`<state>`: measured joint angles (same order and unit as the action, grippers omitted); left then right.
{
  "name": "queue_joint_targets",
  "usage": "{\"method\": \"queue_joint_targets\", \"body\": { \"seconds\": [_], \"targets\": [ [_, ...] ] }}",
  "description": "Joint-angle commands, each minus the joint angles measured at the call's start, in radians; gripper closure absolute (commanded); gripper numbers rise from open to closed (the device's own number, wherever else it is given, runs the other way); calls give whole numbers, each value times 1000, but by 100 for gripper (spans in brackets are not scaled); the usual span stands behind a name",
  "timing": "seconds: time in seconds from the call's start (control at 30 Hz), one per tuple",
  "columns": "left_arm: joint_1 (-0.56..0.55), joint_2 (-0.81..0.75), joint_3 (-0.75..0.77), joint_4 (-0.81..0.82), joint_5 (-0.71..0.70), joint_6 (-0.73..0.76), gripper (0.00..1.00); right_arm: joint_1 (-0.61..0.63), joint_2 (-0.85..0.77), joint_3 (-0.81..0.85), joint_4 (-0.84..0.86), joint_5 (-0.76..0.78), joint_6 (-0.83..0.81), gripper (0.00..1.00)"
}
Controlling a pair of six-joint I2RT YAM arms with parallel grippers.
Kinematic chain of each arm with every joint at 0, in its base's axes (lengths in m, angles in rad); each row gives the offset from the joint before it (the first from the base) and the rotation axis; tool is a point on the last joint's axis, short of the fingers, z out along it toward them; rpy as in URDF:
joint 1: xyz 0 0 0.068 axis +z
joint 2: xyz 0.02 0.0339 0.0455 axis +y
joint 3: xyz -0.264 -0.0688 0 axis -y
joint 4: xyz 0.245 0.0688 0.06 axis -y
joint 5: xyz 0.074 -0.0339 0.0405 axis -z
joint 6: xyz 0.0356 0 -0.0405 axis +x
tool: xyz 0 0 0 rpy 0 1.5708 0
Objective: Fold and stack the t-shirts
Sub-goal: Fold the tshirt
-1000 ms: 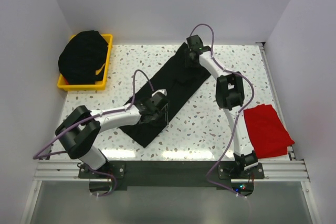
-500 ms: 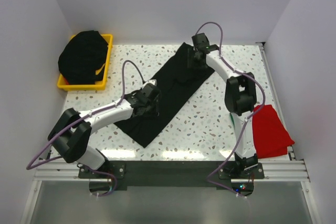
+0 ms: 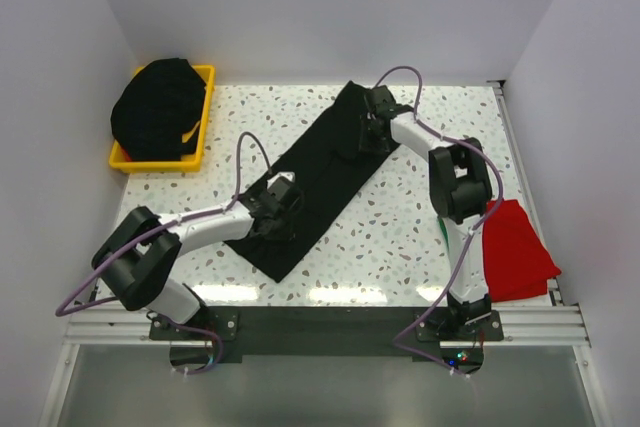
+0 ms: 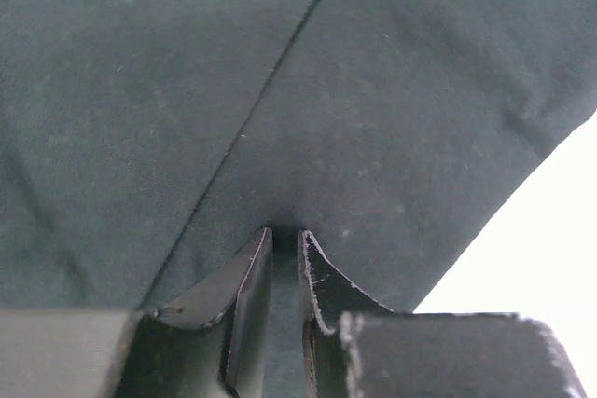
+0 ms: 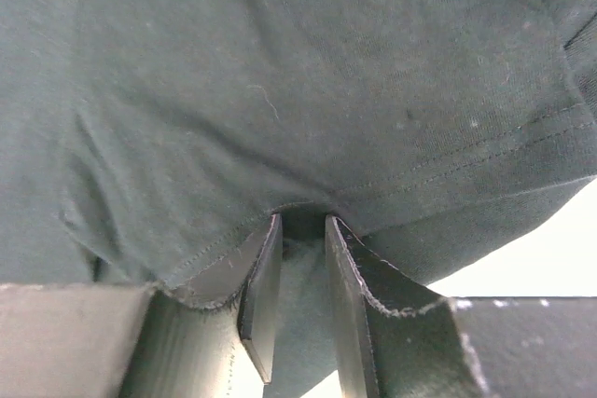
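A black t-shirt (image 3: 322, 162) lies folded into a long strip, running diagonally across the table from the far middle to the near left. My left gripper (image 3: 281, 210) is over its near half. In the left wrist view the fingers (image 4: 250, 272) are pinched on black cloth (image 4: 373, 90), the gripper (image 4: 284, 241) almost closed. My right gripper (image 3: 371, 135) is at the strip's far end. In the right wrist view it (image 5: 303, 228) is pinched on a hemmed fold of the black cloth (image 5: 280, 72). A red t-shirt (image 3: 517, 249) lies at the table's right edge.
A yellow bin (image 3: 207, 107) at the far left holds a heap of black shirts (image 3: 158, 107). The speckled table (image 3: 420, 232) shows between the black strip and the red shirt. White walls close in the back and both sides.
My right gripper has moved from the strip's far tip a little toward me along the cloth. My left gripper has shifted left over the strip's near half.
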<state>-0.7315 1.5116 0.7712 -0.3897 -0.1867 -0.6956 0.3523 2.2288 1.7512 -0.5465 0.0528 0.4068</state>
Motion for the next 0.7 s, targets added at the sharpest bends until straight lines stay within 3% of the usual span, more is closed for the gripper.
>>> {"method": "queue_joint_targets", "body": {
  "seconds": [0.0,0.27,0.67],
  "targets": [
    [-37,18,-23,49,35,-22,79,4,6,-31,39,-15,13,71],
    [-100,67,-3,98,130,-74,80,-13,81,62,-53,88,-40,70],
    [-163,271,189,198,305,-173,79,-72,374,554,-164,111,-180,69]
  ]
}}
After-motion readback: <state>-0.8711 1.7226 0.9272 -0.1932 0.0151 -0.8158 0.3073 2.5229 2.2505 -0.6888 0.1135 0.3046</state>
